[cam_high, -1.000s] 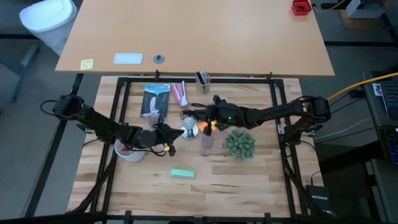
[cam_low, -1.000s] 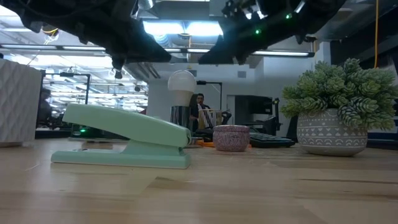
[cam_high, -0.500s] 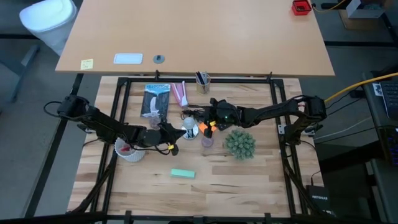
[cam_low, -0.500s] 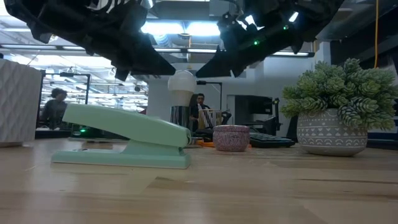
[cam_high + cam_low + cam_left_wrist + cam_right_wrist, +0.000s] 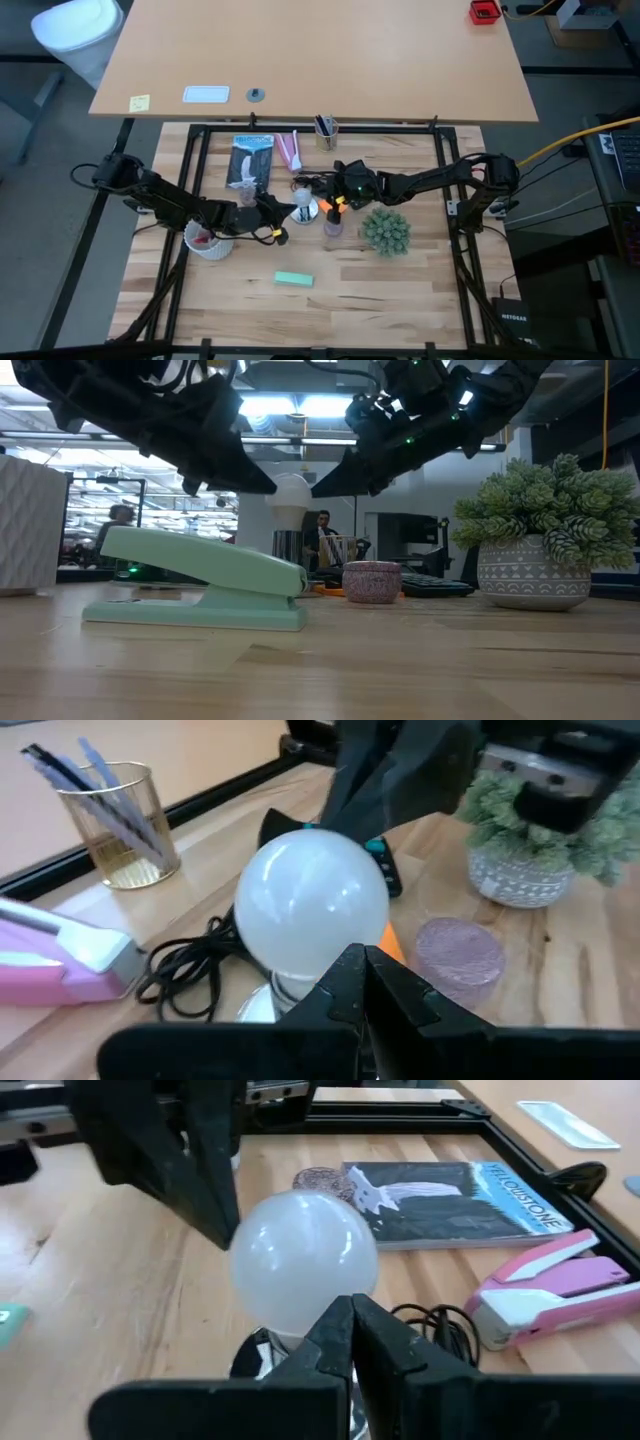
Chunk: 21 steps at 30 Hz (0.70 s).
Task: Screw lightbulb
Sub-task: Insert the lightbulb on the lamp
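Small frosted-white round lightbulb [image 5: 311, 908] stands upright, globe up, narrow base down, approx. mid-counter [image 5: 400, 290], towards the back.

Lightbulb [image 5: 304, 197] is hemmed in on two sides: left tool [image 5: 283, 208] and right tool [image 5: 321, 203], both with fingers closed, meet at it. Behind it lie a black cord [image 5: 190, 965] and pink stapler [image 5: 288, 151]; a purple tin [image 5: 332, 227] and potted plant [image 5: 386, 231] crowd the right. Near surface [image 5: 380, 290] lies open, save the green stapler [image 5: 293, 280].

The book [image 5: 455, 1205] lying on the table bears the word "YELLOWSTONE" along its cover's edge.
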{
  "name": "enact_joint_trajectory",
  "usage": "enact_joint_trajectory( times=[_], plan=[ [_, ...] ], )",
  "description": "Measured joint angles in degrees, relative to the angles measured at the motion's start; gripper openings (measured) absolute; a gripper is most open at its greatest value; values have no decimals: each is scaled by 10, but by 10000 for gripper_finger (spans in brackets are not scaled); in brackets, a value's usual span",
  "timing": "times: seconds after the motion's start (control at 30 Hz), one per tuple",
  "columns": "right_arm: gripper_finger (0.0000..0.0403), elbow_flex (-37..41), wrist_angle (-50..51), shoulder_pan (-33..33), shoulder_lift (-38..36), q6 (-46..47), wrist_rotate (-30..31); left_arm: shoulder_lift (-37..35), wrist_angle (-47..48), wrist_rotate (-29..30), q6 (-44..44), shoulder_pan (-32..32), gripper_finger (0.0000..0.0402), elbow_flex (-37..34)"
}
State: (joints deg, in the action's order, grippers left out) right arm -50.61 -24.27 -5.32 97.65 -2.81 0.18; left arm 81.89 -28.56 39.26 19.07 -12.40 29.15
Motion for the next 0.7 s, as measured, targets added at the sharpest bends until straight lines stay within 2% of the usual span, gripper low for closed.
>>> enact_joint_trajectory(
  times=[0.4, 0.7],
  plan=[
    [12, 0, -1, 34, 0, 0, -28, 0, 16, 75, 28, 2, 0, -1],
    [12, 0, -42, 63, 0, -5, -22, 0, 5, 78, 4, 6, 0, -1]
  ],
)
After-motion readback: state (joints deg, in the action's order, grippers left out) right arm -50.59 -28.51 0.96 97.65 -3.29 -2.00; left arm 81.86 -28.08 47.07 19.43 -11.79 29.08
